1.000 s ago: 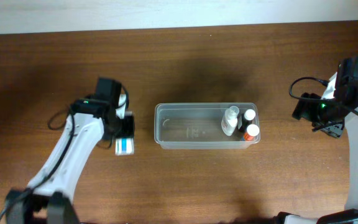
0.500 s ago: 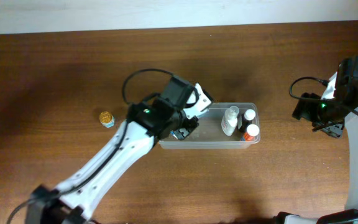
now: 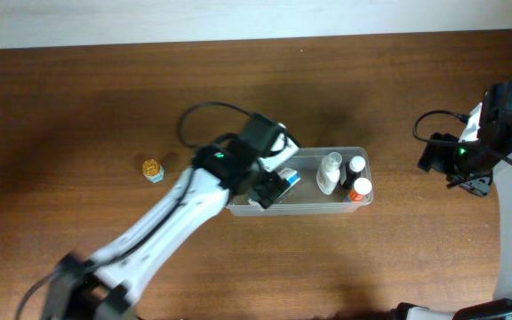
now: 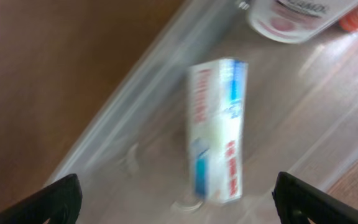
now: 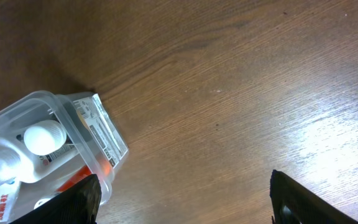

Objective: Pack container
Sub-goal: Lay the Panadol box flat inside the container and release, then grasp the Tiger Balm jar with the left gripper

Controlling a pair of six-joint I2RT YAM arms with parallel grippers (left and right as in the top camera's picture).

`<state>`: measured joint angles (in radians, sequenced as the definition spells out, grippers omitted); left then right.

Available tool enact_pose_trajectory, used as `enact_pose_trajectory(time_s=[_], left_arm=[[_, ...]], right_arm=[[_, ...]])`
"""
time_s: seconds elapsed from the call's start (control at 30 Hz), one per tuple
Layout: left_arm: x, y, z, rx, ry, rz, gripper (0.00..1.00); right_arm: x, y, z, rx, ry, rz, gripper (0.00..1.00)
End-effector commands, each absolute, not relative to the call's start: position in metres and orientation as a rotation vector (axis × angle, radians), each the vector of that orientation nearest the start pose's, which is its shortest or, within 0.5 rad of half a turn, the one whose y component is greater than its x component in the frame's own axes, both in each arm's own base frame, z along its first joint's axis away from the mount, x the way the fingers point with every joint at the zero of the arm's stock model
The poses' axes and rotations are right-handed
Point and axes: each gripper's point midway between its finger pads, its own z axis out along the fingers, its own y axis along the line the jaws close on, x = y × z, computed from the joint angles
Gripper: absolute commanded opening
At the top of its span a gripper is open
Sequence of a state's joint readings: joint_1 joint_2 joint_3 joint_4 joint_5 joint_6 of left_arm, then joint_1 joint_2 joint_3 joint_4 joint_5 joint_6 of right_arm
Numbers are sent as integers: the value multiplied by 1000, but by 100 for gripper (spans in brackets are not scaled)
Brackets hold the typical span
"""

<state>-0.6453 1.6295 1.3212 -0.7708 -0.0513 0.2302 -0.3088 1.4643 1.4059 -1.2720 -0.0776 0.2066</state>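
Note:
The container (image 3: 302, 206), a clear rectangular tub, sits mid-table. A white bottle (image 3: 329, 172), a white-capped dark bottle (image 3: 356, 165) and a white-capped orange bottle (image 3: 360, 188) stand at its right end. My left gripper (image 3: 270, 188) hovers over its left end, open. In the left wrist view a white-and-blue box (image 4: 217, 130) lies on the tub floor between the spread fingertips (image 4: 51, 202), touching neither; the tub wall (image 4: 135, 81) runs diagonally. My right gripper (image 5: 185, 199) stands open above bare wood, right of the container (image 5: 73, 124).
A small gold-topped object (image 3: 152, 169) sits on the table left of the tub. The brown wooden table (image 3: 398, 89) ends at a pale strip along the far edge. The right arm (image 3: 483, 147) holds still at the right edge.
My left arm swung from the table's left side to the tub with the box, then opened; the box now lies inside. The gold-topped object came into view. The right arm stayed put.

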Motion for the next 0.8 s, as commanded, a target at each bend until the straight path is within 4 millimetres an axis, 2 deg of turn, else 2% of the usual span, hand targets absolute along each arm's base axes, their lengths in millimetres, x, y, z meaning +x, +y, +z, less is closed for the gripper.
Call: enact_pose_trajectory(time_s=[0.0, 0.07, 0.13, 0.23, 0.27, 0.37, 0.47, 0.53, 0.67, 0.77], left_arm=[[348, -178, 220, 744, 2352, -14, 99], [357, -133, 230, 546, 2398, 12, 99], [368, -82, 227, 287, 2461, 32, 99], [378, -46, 210, 113, 2528, -39, 99], [383, -33, 196, 60, 2570, -71, 99], [390, -17, 161, -14, 2666, -93, 99], [390, -4, 104, -145, 2828, -107, 99], [385, -12, 71, -163, 2925, -196, 99], [378, -17, 28, -180, 3044, -235, 99], [373, -13, 8, -194, 3095, -211, 100]], right_arm=[[289, -76, 181, 710, 2813, 107, 79], [289, -76, 182, 711, 2813, 107, 79], [289, -76, 181, 711, 2813, 108, 79], [288, -76, 181, 711, 2814, 108, 79], [288, -76, 181, 711, 2814, 108, 79], [288, -76, 181, 711, 2814, 108, 79], [288, -76, 181, 710, 2814, 108, 79], [288, -76, 181, 710, 2814, 108, 79], [288, -76, 181, 710, 2814, 108, 78], [288, -76, 181, 711, 2815, 108, 79]])
